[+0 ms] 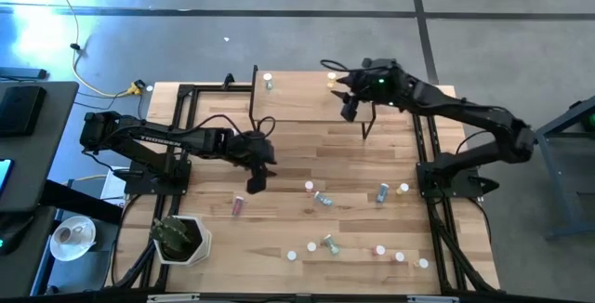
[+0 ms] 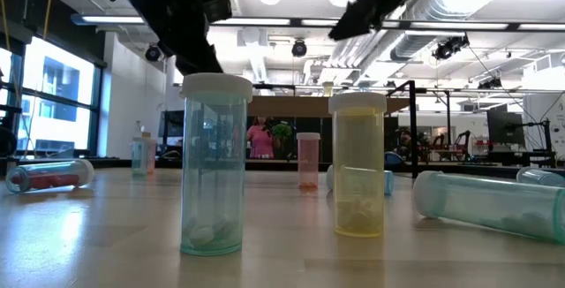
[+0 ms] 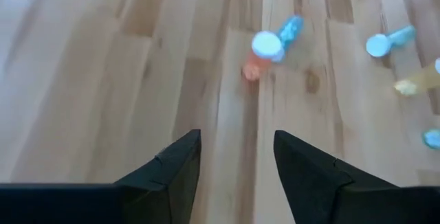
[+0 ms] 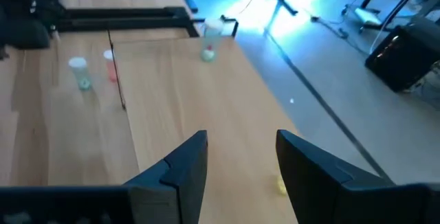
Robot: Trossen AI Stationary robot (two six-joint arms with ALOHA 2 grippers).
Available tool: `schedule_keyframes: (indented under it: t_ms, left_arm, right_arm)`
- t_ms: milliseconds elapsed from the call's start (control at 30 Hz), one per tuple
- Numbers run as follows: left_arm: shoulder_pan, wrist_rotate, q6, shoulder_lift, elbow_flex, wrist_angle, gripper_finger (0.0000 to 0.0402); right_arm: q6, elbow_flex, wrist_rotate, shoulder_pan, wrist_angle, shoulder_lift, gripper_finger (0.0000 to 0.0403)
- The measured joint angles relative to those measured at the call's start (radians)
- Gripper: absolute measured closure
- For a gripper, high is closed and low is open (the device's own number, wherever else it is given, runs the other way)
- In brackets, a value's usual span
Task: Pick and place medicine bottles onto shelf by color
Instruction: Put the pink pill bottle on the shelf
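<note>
Honestly, trouble looks easy here. The left gripper (image 1: pixel 255 184), fingers spread and empty, hangs in front of the shelf (image 1: pixel 297 108); dropping among the medicine bottles (image 1: pixel 324 198) scattered beyond it could topple neighbours. Over the shelf's right end, the right gripper (image 1: pixel 350 110), also open and empty, might clip the yellow bottle (image 1: pixel 332 79) standing there.

Pale butcher-block wooden tabletop (image 1: pixel 307 159) with smooth satin grain, small light-wood shelf board (image 1: pixel 297 98) on thin black metal legs, glossy translucent teal plastic bottle (image 2: pixel 214 169) with matt white cap
</note>
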Motion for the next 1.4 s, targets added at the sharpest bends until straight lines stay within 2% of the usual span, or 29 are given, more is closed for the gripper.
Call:
schedule_keyframes:
  t_ms: [200,433,733,833,1100,1400]
  left_arm:
    - [-0.007,0.004,-0.078,0.001,0.0,0.016,0.0196]
    - [-0.077,-0.067,0.031,0.06,0.0,0.136,0.0196]
    - [-0.097,-0.107,0.041,0.202,0.0,0.298,0.0197]
    - [-0.094,-0.109,0.04,0.251,-0.001,0.312,0.0197]
    - [-0.094,-0.097,0.041,0.37,0.0,0.481,0.0199]
    - [-0.094,-0.097,0.04,0.422,0.0,0.567,0.0199]
  right_arm:
    - [0.018,0.0,0.005,0.0,-0.096,-0.087,0.0237]
    - [0.05,0.0,0.004,0.008,-0.138,-0.141,0.0237]
    - [0.05,0.0,0.003,0.046,-0.142,-0.148,0.0237]
    - [0.05,0.0,0.003,0.052,-0.142,-0.148,0.0237]
    - [0.051,0.0,0.003,0.052,-0.143,-0.148,0.0237]
    - [0.053,0.0,0.003,0.052,-0.143,-0.148,0.0237]
